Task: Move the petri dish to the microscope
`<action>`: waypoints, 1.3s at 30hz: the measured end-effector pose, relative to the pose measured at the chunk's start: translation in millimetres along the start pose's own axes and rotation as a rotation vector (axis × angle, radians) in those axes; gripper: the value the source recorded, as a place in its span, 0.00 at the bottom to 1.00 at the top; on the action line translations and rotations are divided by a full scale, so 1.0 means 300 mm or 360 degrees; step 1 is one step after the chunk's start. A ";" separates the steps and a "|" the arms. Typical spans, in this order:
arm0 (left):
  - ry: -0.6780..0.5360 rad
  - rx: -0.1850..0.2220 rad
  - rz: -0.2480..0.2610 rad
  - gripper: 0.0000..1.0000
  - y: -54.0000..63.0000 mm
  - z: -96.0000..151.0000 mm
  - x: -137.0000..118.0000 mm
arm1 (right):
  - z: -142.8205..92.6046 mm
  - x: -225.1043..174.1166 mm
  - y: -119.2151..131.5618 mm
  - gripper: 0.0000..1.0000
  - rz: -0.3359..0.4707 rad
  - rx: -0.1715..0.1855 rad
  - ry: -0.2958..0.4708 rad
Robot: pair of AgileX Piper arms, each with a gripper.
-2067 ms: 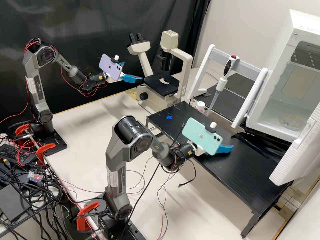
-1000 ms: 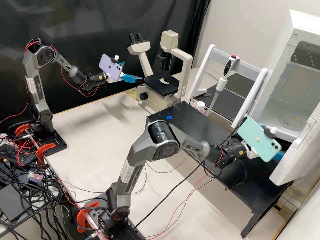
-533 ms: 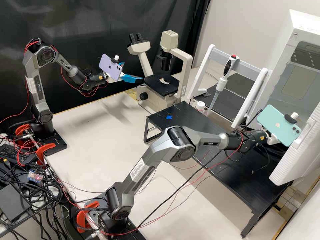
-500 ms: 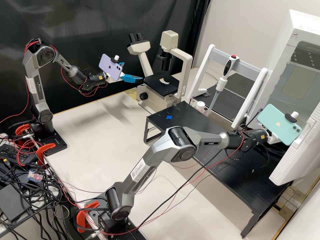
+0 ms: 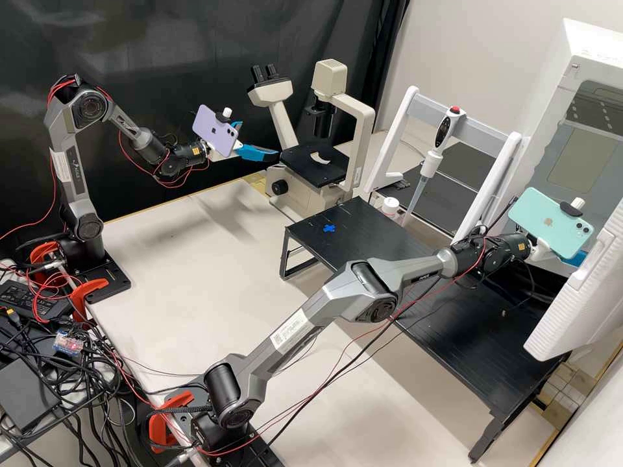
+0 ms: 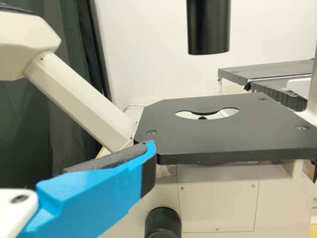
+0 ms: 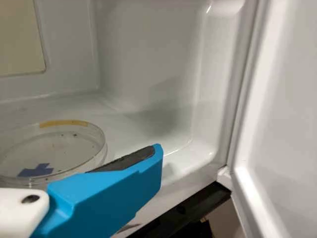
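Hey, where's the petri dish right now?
In the right wrist view, the petri dish lies on the floor inside the open white cabinet, close to the right arm's blue finger. The cabinet stands at the high view's right side.

Left arm shell [image 5: 73, 180]: mid-grey, angular
Right arm shell [image 5: 305, 324]: same grey, white coded sticker [image 5: 291, 329]
Joints [image 5: 88, 106]: round, black
Wires [image 5: 54, 172]: red, loose
Base plate [image 5: 113, 282]: black, bolted
Fingers [image 6: 89, 193]: bright blue, dark pads [image 6: 106, 159]
Finger mounts [image 6: 17, 210]: white, dark screw
Wrist phones: purple phone [image 5: 216, 131] left, mint phone [image 5: 550, 222] right
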 end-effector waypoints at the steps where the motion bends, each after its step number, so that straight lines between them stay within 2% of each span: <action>1: 0.0000 0.0000 0.0000 1.00 0.000 0.000 0.000 | 0.001 0.014 -0.007 1.00 -0.0014 -0.0017 0.0003; 6: 0.0000 0.0000 0.0000 1.00 0.000 0.000 0.000 | 0.021 0.042 -0.034 1.00 -0.0036 -0.0019 0.0022; 8: 0.0000 0.0000 0.0000 1.00 0.000 0.000 0.000 | 0.032 0.045 -0.045 1.00 -0.0052 -0.0047 0.0006; 10: 0.0000 0.0000 0.0000 1.00 0.000 0.000 0.000 | 0.039 0.049 -0.057 1.00 -0.0054 -0.0045 0.0006; 11: 0.0000 0.0000 0.0000 1.00 0.000 0.000 0.000 | 0.043 0.051 -0.060 0.00 -0.0055 -0.0046 0.0005; 19: 0.0000 0.0000 0.0000 1.00 0.000 0.000 0.000 | 0.052 0.055 -0.075 0.00 -0.0072 -0.0036 0.0019; 24: 0.0000 0.0000 0.0000 1.00 0.000 0.000 0.000 | 0.052 0.055 -0.075 0.00 -0.0074 -0.0057 0.0023; 28: 0.0000 0.0000 0.0000 1.00 0.000 0.000 0.000 | 0.050 0.055 -0.076 0.00 -0.0078 -0.0040 0.0028; 34: 0.0000 0.0000 0.0000 1.00 0.000 0.000 0.000 | 0.052 0.055 -0.074 0.00 -0.0079 -0.0054 0.0031; 39: 0.0000 0.0000 0.0000 1.00 0.000 0.000 0.000 | 0.051 0.055 -0.074 0.00 -0.0082 -0.0038 0.0037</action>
